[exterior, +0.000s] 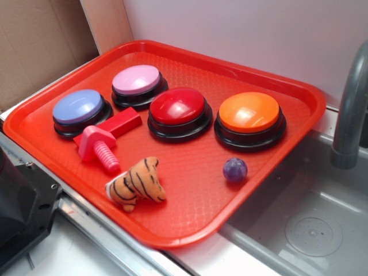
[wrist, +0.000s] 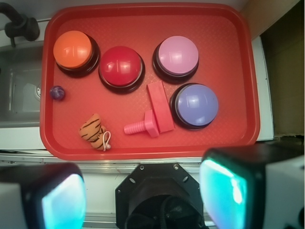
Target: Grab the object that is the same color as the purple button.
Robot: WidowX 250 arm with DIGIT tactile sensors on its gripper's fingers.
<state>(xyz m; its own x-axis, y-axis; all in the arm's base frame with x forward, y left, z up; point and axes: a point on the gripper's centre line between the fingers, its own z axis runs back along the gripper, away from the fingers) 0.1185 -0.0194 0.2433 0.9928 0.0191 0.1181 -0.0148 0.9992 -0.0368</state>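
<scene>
Red plastic tray (exterior: 52, 144) fills most of the scene, carrying four dome buttons, the purple button (wrist: 195, 105) among them. Smaller things lie in front: a pink screw (exterior: 103, 146), a plush tiger (exterior: 136, 185), and smallest, the purple ball (exterior: 235, 169), alone near the tray's sink-side edge, just below the orange button (exterior: 249, 112). Nothing is grabbed yet. The tool (wrist: 143, 193) hangs high, back from the tray, its fingers apart and empty, I think. Next it must travel across and descend over the ball.
</scene>
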